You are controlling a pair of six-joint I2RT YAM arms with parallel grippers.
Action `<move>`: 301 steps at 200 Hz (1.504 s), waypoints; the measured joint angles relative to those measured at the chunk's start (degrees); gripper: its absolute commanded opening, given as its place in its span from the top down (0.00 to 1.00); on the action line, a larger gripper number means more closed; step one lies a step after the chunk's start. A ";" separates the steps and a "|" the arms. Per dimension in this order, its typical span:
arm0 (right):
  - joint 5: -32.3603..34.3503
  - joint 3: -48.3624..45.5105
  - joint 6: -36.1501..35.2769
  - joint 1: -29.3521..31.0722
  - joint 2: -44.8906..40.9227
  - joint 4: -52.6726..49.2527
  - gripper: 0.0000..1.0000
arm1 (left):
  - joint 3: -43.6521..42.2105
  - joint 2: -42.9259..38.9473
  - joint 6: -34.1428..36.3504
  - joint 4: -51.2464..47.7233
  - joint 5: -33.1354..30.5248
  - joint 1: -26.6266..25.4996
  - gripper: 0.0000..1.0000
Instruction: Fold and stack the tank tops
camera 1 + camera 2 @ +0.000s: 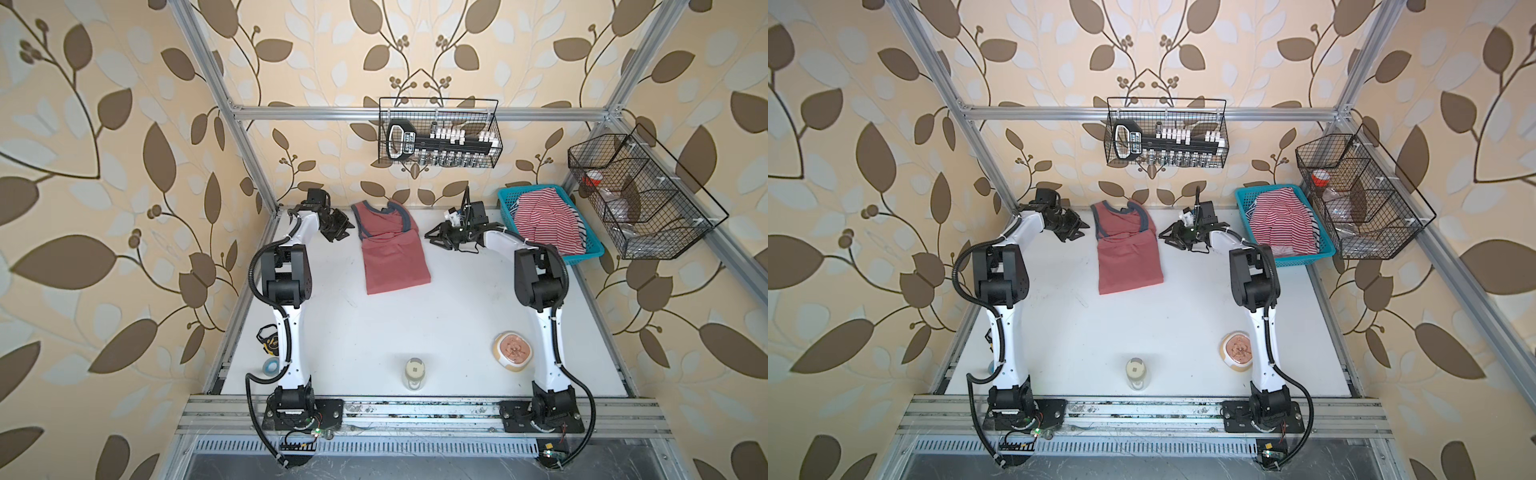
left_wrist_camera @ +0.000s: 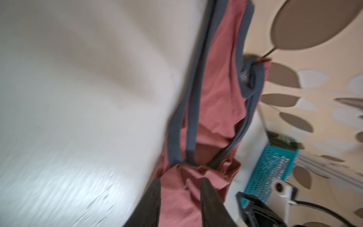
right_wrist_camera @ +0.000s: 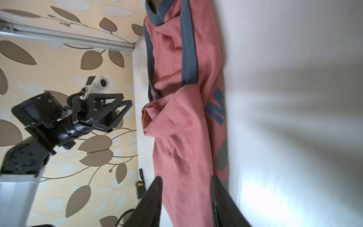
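Folding brick-red tank top (image 1: 395, 266), seemingly narrowed already; left gripper (image 1: 345, 226) and right gripper (image 1: 433, 240) flank it, part-open, empty (not touching); next: regrasp, fold endwise; striped tank top (image 1: 544, 226) sits right of it, in basket (image 1: 582, 258).

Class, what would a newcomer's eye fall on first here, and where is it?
The brick-red tank top, partly folded at the far middle of the white table, flanked by the left gripper and right gripper. Next, the striped tank top heaped in the teal basket at the far right.
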 measured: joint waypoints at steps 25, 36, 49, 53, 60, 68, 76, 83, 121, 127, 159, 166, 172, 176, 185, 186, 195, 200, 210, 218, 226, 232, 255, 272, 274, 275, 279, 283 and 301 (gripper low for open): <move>2.95 -8.90 -8.55 0.28 -8.31 -4.94 0.56 | -13.60 -11.47 5.14 -4.31 -3.37 -3.13 0.55; 4.09 -12.20 -11.50 0.57 -10.34 -6.38 0.55 | -18.86 -16.26 6.80 -5.51 -4.24 -5.55 0.53; 5.07 -15.72 -14.12 1.14 -11.39 -7.61 0.55 | -23.47 -20.63 8.09 -6.60 -5.60 -8.79 0.52; 5.31 -16.63 -14.78 1.36 -11.39 -7.89 0.55 | -24.44 -21.51 8.24 -6.64 -5.81 -9.60 0.52; 5.75 -18.05 -15.69 1.81 -11.37 -8.28 0.55 | -26.36 -22.91 8.72 -6.56 -6.03 -11.17 0.52; 6.23 -19.58 -16.50 2.51 -11.21 -9.05 0.55 | -28.24 -23.71 8.96 -6.01 -5.51 -12.74 0.52; 6.47 -20.57 -17.05 3.19 -11.10 -9.68 0.55 | -30.14 -23.98 8.96 -5.20 -5.05 -13.81 0.52; 6.10 -21.00 -17.44 3.82 -10.99 -9.86 0.55 | -31.91 -23.96 8.94 -4.42 -4.92 -14.29 0.52; 6.64 -21.03 -17.81 6.23 -10.99 -8.26 0.55 | -37.22 -23.39 8.50 -3.76 -6.73 -13.77 0.51; 6.75 -21.03 -17.81 6.40 -10.97 -8.07 0.55 | -37.22 -23.39 8.35 -3.72 -7.10 -13.75 0.51; 7.26 -21.09 -17.53 6.38 -10.93 -7.45 0.55 | -37.22 -23.39 8.00 -2.91 -8.50 -13.46 0.51; 7.34 -21.27 -17.38 6.27 -10.93 -7.02 0.55 | -37.22 -23.39 7.93 -2.69 -8.52 -13.46 0.50; 7.30 -21.44 -17.16 6.16 -10.93 -6.69 0.55 | -37.22 -23.39 7.89 -2.38 -8.52 -13.46 0.51; 7.28 -21.53 -17.11 6.10 -10.93 -6.45 0.55 | -37.22 -23.34 7.87 -2.16 -8.52 -13.44 0.51; 7.15 -21.62 -16.92 6.01 -10.93 -6.14 0.56 | -37.22 -23.12 7.76 -1.66 -8.52 -13.46 0.51; 7.15 -21.64 -16.87 6.01 -10.93 -6.08 0.56 | -37.22 -23.10 7.76 -1.64 -8.52 -13.46 0.51; 7.15 -21.64 -16.72 5.95 -10.93 -5.84 0.56 | -37.24 -22.64 7.61 -1.16 -8.52 -13.46 0.50; 7.15 -21.64 -16.57 5.97 -10.93 -5.77 0.56 | -37.33 -22.34 7.52 -0.79 -8.52 -13.44 0.50; 7.17 -21.66 -16.35 5.97 -10.93 -5.57 0.58 | -37.57 -21.64 7.17 0.00 -8.48 -13.46 0.50; 7.19 -21.66 -16.20 5.97 -10.91 -5.44 0.58 | -38.07 -21.09 6.73 0.92 -8.44 -13.46 0.50; 7.19 -21.66 -15.91 5.97 -10.84 -5.33 0.59 | -38.69 -20.61 6.29 1.62 -8.39 -13.46 0.50; 7.17 -21.66 -15.82 5.97 -10.75 -5.20 0.60 | -39.12 -20.26 6.12 2.10 -8.33 -13.46 0.50; 6.69 -21.66 -15.43 5.99 -10.34 -4.35 0.61 | -39.28 -20.20 5.68 3.21 -7.78 -13.42 0.50; 6.36 -21.66 -15.19 6.10 -10.12 -3.78 0.61 | -39.30 -20.13 5.18 3.74 -7.26 -13.44 0.50; 6.29 -21.66 -15.15 6.14 -10.10 -3.72 0.61 | -39.34 -20.13 5.09 3.85 -7.17 -13.44 0.50; 6.27 -21.66 -15.15 6.14 -10.08 -3.67 0.61 | -39.34 -20.13 5.09 3.89 -7.10 -13.44 0.50; 6.23 -21.66 -15.04 6.19 -10.08 -3.56 0.61 | -39.45 -20.13 5.01 4.11 -6.95 -13.44 0.50; 6.21 -21.66 -14.97 6.27 -9.99 -3.41 0.61 | -39.54 -20.13 4.90 4.31 -6.82 -13.44 0.50; 5.79 -21.66 -14.49 6.54 -9.73 -2.73 0.62 | -40.04 -20.17 4.48 5.40 -6.16 -13.46 0.51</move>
